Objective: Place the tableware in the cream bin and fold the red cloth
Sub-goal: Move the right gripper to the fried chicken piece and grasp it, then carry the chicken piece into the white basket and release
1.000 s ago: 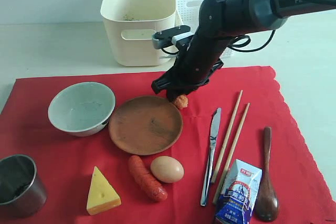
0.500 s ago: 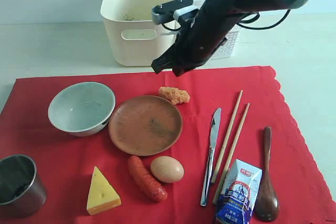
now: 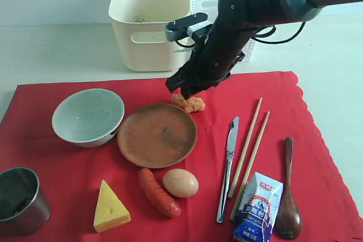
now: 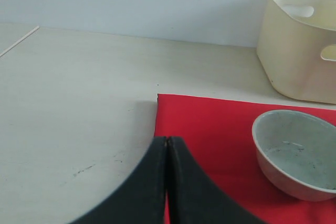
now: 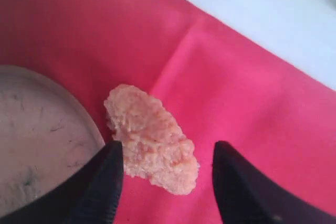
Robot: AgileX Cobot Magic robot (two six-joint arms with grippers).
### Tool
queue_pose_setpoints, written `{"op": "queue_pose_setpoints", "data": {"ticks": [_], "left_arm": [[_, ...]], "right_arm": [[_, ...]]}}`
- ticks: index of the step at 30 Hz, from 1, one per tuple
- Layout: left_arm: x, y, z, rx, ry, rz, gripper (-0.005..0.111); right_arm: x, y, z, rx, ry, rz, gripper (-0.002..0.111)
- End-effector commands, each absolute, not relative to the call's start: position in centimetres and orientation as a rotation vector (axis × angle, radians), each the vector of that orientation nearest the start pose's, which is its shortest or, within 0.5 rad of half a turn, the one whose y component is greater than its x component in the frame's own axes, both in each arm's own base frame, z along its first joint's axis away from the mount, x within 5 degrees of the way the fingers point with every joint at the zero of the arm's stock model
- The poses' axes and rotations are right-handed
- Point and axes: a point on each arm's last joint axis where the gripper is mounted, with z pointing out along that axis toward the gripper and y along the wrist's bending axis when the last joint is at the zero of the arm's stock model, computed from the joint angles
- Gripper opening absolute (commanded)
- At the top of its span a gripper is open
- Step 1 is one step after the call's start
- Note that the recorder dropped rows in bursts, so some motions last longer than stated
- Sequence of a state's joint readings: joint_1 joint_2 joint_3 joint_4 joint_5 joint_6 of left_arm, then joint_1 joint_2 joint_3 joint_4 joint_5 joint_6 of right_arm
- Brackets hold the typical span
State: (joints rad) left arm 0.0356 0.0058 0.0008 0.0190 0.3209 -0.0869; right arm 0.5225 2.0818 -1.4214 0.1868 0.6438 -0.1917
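The red cloth lies flat under the pale bowl, brown plate, steel cup, knife, chopsticks and wooden spoon. The cream bin stands behind the cloth. My right gripper hangs open just over an orange breaded piece beside the plate's far rim. In the right wrist view the piece lies between the spread fingers of the gripper, next to the plate. My left gripper is shut and empty near the cloth's corner, with the bowl and bin beyond.
A white lattice basket stands behind the right arm, beside the bin. Cheese, a sausage, an egg and a blue-white packet lie on the near part of the cloth.
The right gripper lifted away from the breaded piece, leaving it on the cloth, and has now come back down over it with its fingers apart.
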Motion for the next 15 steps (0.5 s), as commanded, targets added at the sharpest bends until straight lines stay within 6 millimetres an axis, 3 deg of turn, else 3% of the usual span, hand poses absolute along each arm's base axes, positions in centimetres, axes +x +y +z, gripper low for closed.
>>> {"op": "queue_pose_setpoints", "data": {"ticks": [1, 7, 11, 15], "left_arm": [[5.4, 0.2, 18.5, -0.099, 1.797, -0.02, 0.001], [5.4, 0.2, 18.5, -0.099, 1.797, -0.02, 0.001], [5.4, 0.2, 18.5, -0.099, 1.797, -0.02, 0.001], [5.4, 0.2, 18.5, -0.099, 1.797, -0.02, 0.001]], "right_arm": [[36.4, 22.7, 13.9, -0.892, 2.663, 0.33, 0.053], [36.6, 22.7, 10.9, -0.941, 2.704, 0.291, 0.051], [36.5, 22.6, 11.4, -0.957, 2.693, 0.279, 0.024], [36.6, 22.5, 13.1, -0.958, 2.649, 0.275, 0.006]]}}
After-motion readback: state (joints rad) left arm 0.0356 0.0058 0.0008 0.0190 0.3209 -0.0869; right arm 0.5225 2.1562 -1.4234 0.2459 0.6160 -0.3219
